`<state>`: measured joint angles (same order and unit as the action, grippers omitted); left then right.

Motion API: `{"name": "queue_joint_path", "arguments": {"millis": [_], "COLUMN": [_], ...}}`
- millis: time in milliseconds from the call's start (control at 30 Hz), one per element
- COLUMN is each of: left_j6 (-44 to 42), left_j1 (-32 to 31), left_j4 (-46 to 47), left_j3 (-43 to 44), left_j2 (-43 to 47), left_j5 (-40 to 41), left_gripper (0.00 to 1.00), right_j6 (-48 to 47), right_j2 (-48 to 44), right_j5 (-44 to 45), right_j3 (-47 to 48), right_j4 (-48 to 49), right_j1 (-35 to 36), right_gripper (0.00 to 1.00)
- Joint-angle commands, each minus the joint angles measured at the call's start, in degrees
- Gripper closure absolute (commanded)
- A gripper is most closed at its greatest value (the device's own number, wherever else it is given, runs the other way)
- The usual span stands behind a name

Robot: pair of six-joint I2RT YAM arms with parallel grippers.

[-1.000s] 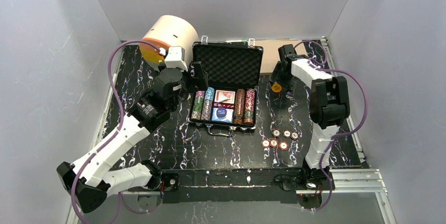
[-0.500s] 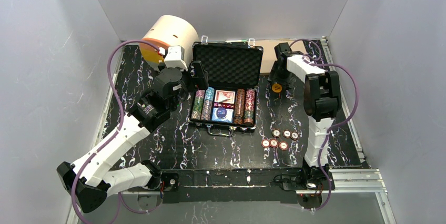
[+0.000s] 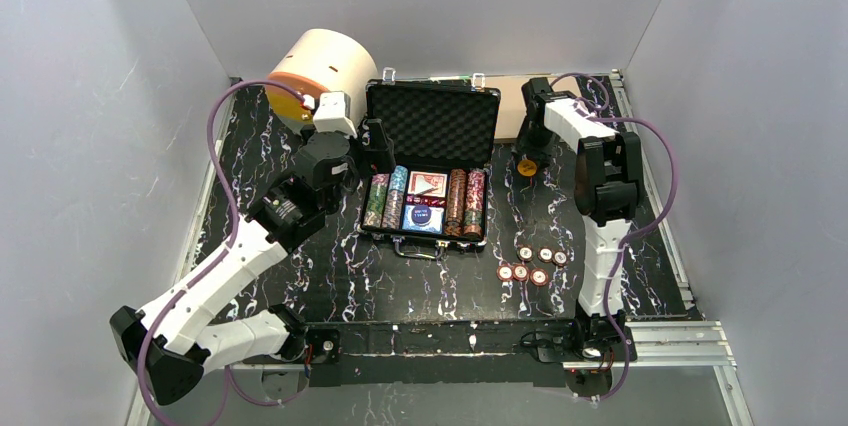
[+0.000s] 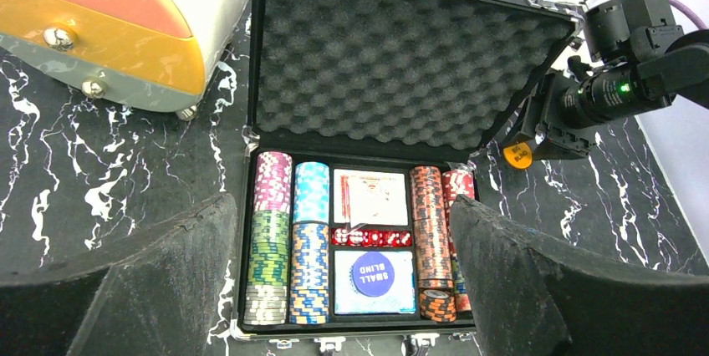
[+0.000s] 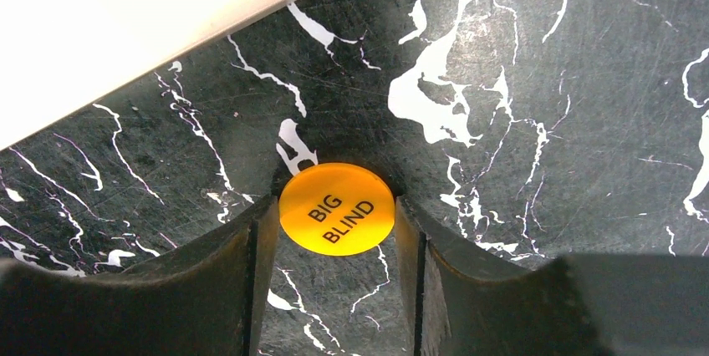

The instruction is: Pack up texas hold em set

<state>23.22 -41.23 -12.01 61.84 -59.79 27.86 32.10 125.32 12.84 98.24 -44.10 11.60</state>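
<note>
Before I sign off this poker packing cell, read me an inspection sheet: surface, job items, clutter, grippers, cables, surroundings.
Surface: black marbled table; no spills seen.
Job's things: black briefcase open, holding chip stacks, a red card deck, red dice and a SMALL BLIND button; six loose poker chips on the table to its right; orange BIG BLIND button right of the lid.
Clutter: cream cylinder and tan board at the back.
Grippers: left gripper open, hovering by the briefcase's left side; right gripper part shut around the BIG BLIND button.
Cables: purple cables loop along both arms.
Surroundings: grey walls; nothing else seen.
</note>
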Motion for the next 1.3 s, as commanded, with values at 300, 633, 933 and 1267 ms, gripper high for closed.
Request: {"name": "queue_joint_path", "arguments": {"millis": [300,633,933,1267], "left_j6": [0.42,-1.03,-2.17,-4.49], "left_j1": [-0.06,0.01,-0.03,-0.08], "left_j4": [0.13,-1.02,-1.07,-0.59], "left_j3": [0.23,-0.12,-0.02,0.82], "left_j2": [-1.87,-1.04,0.73,3.09], "left_j5": [2.21,4.58,4.81,5.58], "left_gripper": [0.04,0.03,0.02,0.02], "right_j6": [-4.66,-5.34,-3.39,1.07], "right_j2": [4.47,5.56,-1.13,-19.75], "right_j5": [-1.14,-2.39,3.54,-0.92], "right_j3": [-0.61,-5.16,-3.72,-17.65], "right_j4": [-7.86,-5.83,-3.16,-3.42], "right_j1": [-0.08,-0.13,1.11,2.77], "right_gripper": [0.3,0.47,0.57,0.55]}}
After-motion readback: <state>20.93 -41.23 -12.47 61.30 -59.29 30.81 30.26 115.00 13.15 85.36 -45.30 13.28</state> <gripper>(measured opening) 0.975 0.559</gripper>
